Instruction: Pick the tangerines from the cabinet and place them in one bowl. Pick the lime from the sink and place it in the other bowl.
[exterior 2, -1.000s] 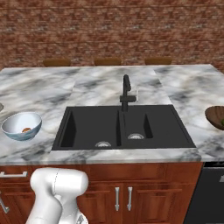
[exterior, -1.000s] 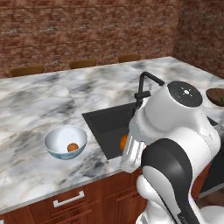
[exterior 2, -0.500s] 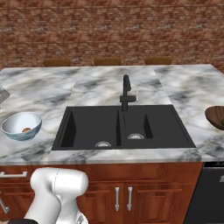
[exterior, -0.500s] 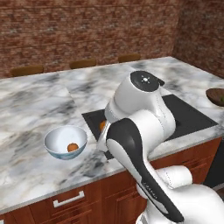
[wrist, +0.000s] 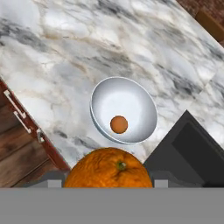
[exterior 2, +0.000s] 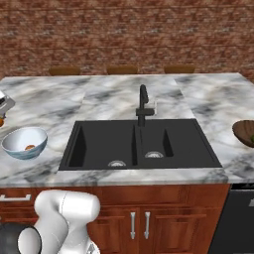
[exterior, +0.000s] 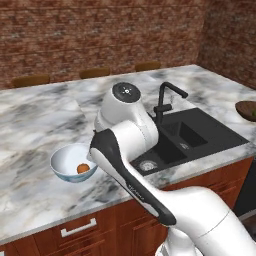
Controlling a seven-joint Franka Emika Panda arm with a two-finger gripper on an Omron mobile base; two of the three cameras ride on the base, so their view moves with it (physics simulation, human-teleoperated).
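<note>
The arm is swinging left toward the bowl [wrist: 124,110], where one tangerine [wrist: 118,124] is lying. The gripper [wrist: 107,183] is clamping the second tangerine [wrist: 108,168], nearing release.

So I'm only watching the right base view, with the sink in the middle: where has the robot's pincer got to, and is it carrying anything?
Observer: The hand view shows the pincer shut on a tangerine.
Operator: Heading where?
Observer: That camera looks down on the pale bowl, just ahead of the held fruit.
Operator: And the arm?
Observer: In the left base view the arm arches over the counter between bowl and sink.
</note>
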